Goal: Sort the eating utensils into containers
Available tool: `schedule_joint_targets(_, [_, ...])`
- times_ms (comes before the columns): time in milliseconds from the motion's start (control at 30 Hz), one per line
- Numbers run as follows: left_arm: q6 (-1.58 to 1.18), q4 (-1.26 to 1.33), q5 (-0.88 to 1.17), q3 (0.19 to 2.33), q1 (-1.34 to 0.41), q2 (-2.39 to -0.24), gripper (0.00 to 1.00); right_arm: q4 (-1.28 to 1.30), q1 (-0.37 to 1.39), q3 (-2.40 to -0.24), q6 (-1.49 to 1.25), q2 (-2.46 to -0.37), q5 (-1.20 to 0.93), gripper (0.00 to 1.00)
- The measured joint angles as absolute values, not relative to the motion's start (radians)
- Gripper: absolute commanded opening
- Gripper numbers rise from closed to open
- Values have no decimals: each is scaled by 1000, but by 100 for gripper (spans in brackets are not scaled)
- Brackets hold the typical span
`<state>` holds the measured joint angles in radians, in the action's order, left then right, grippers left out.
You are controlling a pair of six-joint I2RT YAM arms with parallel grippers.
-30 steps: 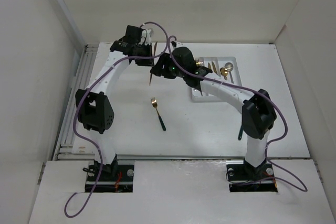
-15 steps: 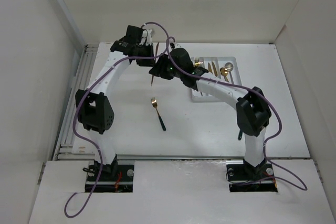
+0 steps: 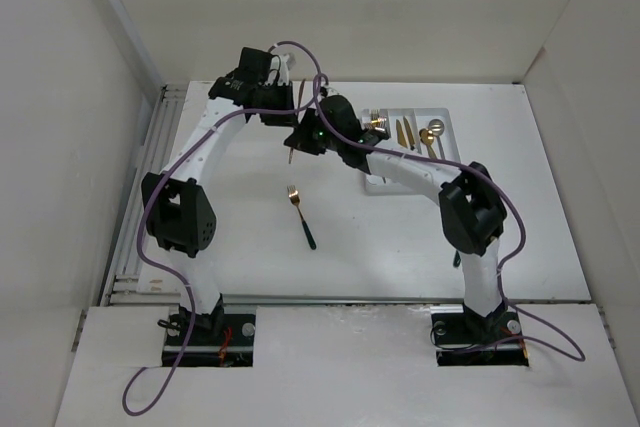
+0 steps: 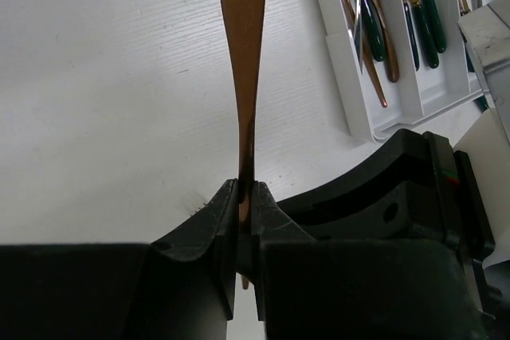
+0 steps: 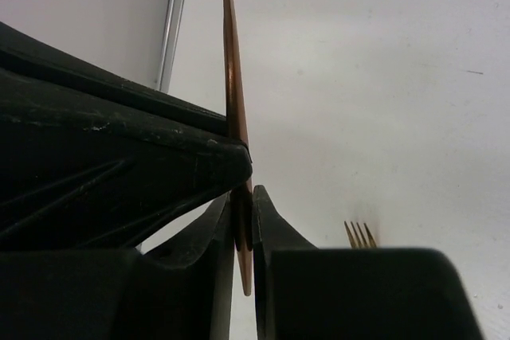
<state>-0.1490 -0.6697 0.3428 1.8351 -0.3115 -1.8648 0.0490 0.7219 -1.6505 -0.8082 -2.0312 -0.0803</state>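
Probably a lab (white-walled enclosure [image 3: 60, 97], bolted arms [image 3: 190, 217]).

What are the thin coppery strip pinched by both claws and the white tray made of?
The utensil looks like thin metal with a brushed copper-gold finish: it is flat, straight and softly shining. The tray looks like moulded white plastic, going by its smooth, thin dividing walls. Neither is certain from looks alone.

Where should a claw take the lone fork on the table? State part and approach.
Its dark handle, mid-length, from straight above, closing across its width: the fork lies flat and slim, with open table on both sides.
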Motion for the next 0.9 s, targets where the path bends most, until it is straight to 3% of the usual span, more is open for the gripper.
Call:
schedule_joint_targets(100, [-149,-669,343,1835,-313,-1865,24,51,719,-1638,-790,-2017,-76,0])
schedule_joint_targets(133, [-146,-670,340,1835,-313,-1865,46,58,715,-1625,-776,-2003,-75,0])
schedule_joint_targets(167, [-136,-671,334,1835,-315,-1865,60,74,708,-1611,-756,-1986,-79,0])
schedule_joint_targets(233, [-137,-682,305,1844,-320,-1865,70,121,677,-1586,-710,-1942,-91,0])
schedule_joint_targets(367, [-136,-685,241,1861,-313,-1857,72,308,554,-1599,-546,-1881,-66,0])
schedule_joint_targets(633, [-135,-681,129,1853,-278,-1833,72,620,338,-1588,-306,-1851,189,0])
schedule_joint_targets(900, [-128,-674,99,1806,-279,-1812,72,673,294,-1596,-200,-1958,278,0])
